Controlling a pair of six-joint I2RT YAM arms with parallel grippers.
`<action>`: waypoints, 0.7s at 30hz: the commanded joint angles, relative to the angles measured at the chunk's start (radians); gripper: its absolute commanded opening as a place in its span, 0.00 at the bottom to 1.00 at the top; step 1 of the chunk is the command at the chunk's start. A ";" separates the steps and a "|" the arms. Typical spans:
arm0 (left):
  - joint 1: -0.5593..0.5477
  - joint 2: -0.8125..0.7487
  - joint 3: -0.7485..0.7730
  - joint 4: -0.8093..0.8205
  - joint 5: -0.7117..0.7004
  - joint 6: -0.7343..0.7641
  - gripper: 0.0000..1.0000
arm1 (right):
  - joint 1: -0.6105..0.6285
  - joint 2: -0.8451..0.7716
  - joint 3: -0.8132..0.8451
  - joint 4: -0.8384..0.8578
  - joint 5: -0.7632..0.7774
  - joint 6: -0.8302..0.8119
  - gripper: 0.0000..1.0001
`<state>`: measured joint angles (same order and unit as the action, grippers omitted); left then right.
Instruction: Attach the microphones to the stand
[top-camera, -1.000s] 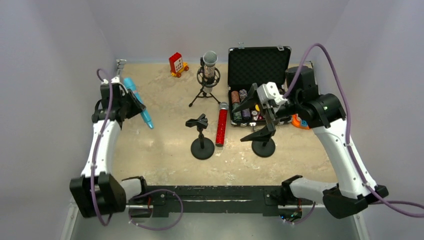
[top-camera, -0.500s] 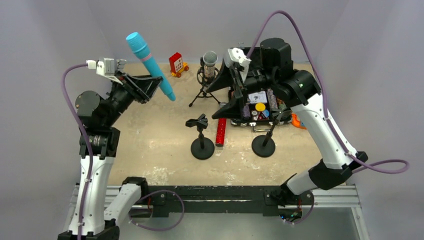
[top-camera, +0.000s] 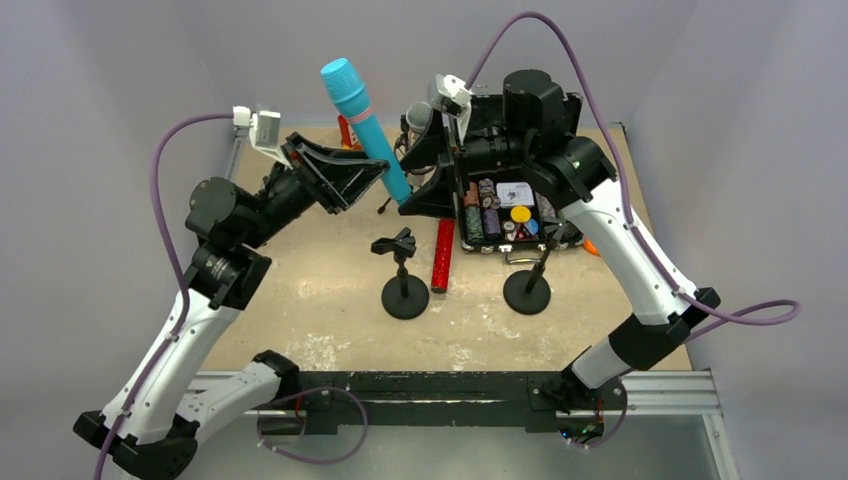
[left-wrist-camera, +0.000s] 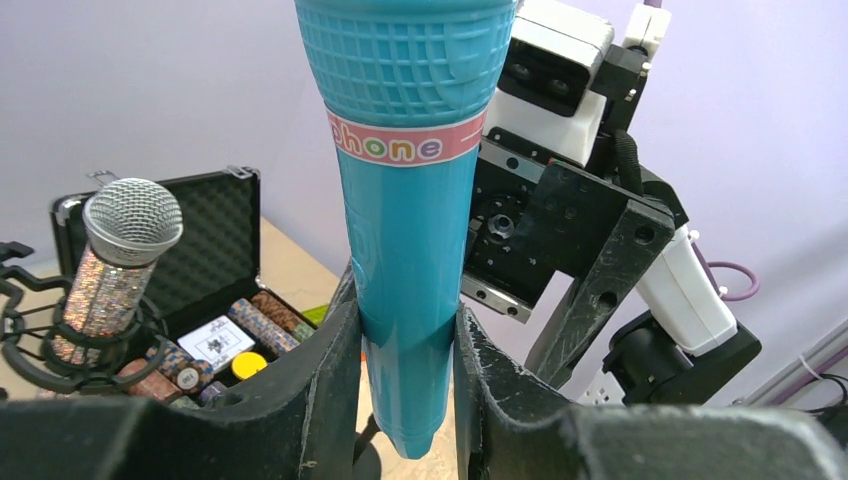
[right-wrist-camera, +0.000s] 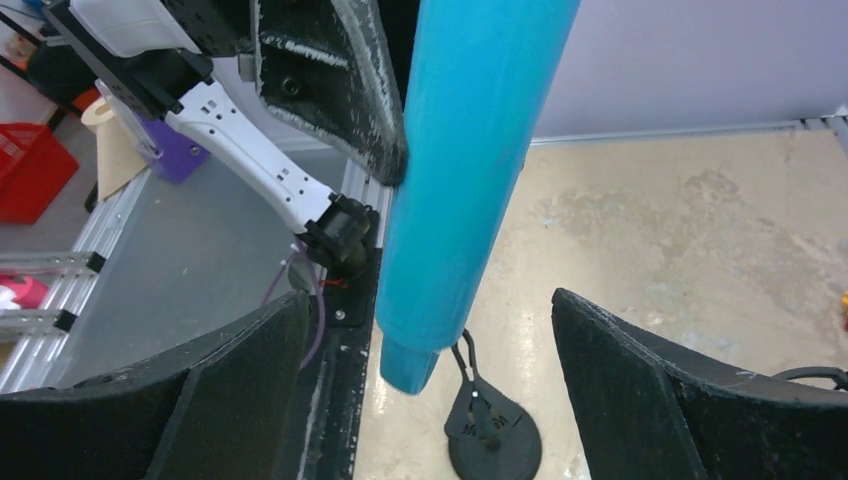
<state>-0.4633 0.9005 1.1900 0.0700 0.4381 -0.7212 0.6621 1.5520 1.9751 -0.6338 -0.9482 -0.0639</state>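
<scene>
Top external, right claw (top-camera: 402, 190) spread around light-blue microphone (top-camera: 362, 125), chip case (left-wrist-camera: 215, 235) behind.

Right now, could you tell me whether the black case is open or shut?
Open: the case has its foam-lined lid raised, chips showing.

Light-blue microphone (left-wrist-camera: 405, 250): smooth, slightly glossy plastic; moulded grid relief on the head; pink printed band, paper-like.
Silver-glitter microphone (left-wrist-camera: 100, 290): coarse sparkling body, grey metal mesh head.
Red-glitter microphone (top-camera: 441, 258): rough glittered barrel.
Left end effector (left-wrist-camera: 405, 325): fingers (left-wrist-camera: 320, 400) matt black, grainy, edges scuffed whitish.
Right end effector (right-wrist-camera: 430, 300): fingers (right-wrist-camera: 650, 390) the same matt black, finely scratched.
Arm shells (top-camera: 630, 250): smooth white plastic, mild sheen.
Stands (top-camera: 405, 298): matt black.
Case (left-wrist-camera: 215, 235): black, dimpled foam lining, bright metal edging.
Worktop (top-camera: 320, 290): matt, mottled beige, stone-like.
</scene>
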 joint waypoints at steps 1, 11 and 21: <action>-0.063 0.011 0.033 0.086 -0.080 0.034 0.00 | 0.007 -0.042 -0.050 0.126 -0.025 0.143 0.93; -0.110 0.023 0.023 0.077 -0.115 0.068 0.00 | 0.016 -0.057 -0.160 0.247 -0.078 0.285 0.18; -0.017 -0.058 0.055 -0.060 0.028 0.025 0.91 | 0.016 -0.116 -0.249 0.230 -0.156 0.175 0.00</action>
<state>-0.5220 0.8749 1.1896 -0.0051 0.3626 -0.6697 0.6739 1.4815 1.7367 -0.4263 -1.0279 0.1707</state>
